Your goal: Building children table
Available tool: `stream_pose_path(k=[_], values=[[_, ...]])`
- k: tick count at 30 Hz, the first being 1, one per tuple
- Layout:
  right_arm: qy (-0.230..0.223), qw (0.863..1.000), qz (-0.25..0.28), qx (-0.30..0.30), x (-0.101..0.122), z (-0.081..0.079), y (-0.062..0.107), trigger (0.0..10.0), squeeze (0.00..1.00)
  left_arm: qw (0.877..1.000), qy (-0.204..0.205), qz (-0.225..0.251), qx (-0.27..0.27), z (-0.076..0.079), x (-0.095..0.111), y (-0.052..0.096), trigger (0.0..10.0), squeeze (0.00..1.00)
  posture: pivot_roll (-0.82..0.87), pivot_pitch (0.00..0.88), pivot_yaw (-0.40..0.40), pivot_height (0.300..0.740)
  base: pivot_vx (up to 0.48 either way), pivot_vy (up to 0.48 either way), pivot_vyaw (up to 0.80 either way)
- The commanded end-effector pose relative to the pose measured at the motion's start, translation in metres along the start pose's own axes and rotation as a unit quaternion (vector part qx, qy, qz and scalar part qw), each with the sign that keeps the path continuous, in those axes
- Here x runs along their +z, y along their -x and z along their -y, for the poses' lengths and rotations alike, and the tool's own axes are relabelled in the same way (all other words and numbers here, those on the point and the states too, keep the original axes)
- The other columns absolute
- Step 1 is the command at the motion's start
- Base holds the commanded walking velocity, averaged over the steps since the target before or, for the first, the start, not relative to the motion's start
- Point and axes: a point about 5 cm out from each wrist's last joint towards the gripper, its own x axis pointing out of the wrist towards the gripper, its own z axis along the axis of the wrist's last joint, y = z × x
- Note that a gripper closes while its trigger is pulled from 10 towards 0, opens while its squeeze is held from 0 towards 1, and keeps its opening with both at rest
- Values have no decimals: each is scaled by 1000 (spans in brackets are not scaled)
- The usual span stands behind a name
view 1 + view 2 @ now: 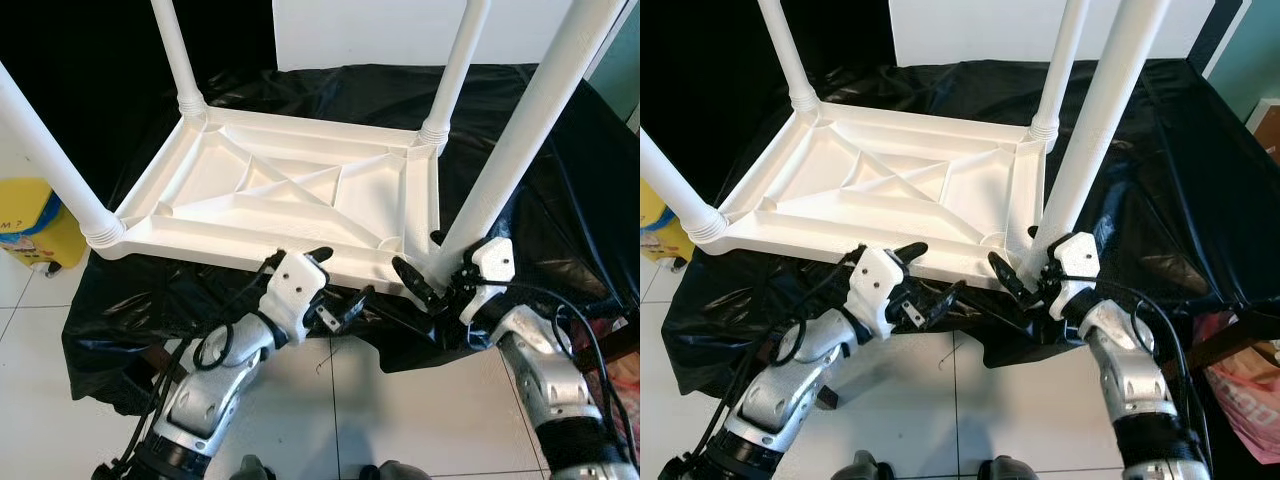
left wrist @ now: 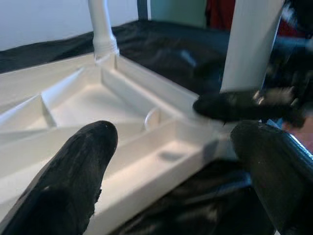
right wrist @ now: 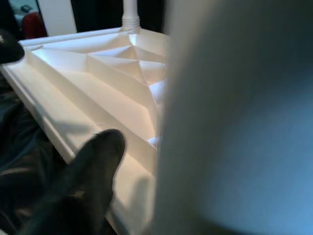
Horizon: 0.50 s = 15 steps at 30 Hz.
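While the tabletop lies upside down on the black sheet that covers the bench, ribbed underside up, three legs already stand in its corners: the far-left leg, the far-right leg and the near-left leg. The fourth leg is your concern. It stands at the near-right corner, its foot at or just over the socket, and its long axis stands about plumb like the others.

Your right gripper is the nearer one by far. Its fingers are clasped round the leg's lowest part, one black finger lying across the tabletop's near edge just left of the leg. In the right wrist view the leg sits right against the camera, with one finger beside it.

Your left gripper hovers at the near edge, left of that corner, fingers spread and holding nothing. One finger reaches up over the rim; the other hangs below it, over the sheet. In the left wrist view the rim runs between the two fingers, with the leg ahead.

I judge the leg is not yet seated. The next push looks to go down along the leg's axis. Your left gripper is well placed to steady the rim against that push.
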Motion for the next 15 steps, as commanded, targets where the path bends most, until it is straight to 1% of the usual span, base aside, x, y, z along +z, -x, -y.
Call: stream_pose_path(k=[1,2,3,8,11,12,15], values=[[-7,999,-17,31,-6,-4,-2,4000,0,993,18,5,-114,12,5,0,10000,0,22,92,-9,740,0,0,0],[-7,999,-17,31,-6,-4,-2,4000,0,993,18,5,-114,12,5,0,10000,0,22,92,-9,740,0,0,0],[-4,999,-19,36,-7,-3,-3,0,0,992,19,4,-121,13,6,0,10000,0,22,90,-5,740,0,0,0],[-2,998,-29,47,-9,1,-3,0,0,991,14,-9,-136,16,5,1,10000,0,24,86,3,740,0,0,0],[-12,999,-34,38,-12,4,-2,0,0,989,10,-16,-144,17,5,2,10000,0,25,87,2,740,0,0,0],[-18,999,-35,33,-13,5,-3,10000,0,989,9,-20,-143,17,5,2,10000,0,23,89,3,740,0,0,0],[-26,999,-36,24,-14,4,-3,10000,0,989,0,-29,-142,16,4,3,10000,0,22,91,3,740,0,0,0]])
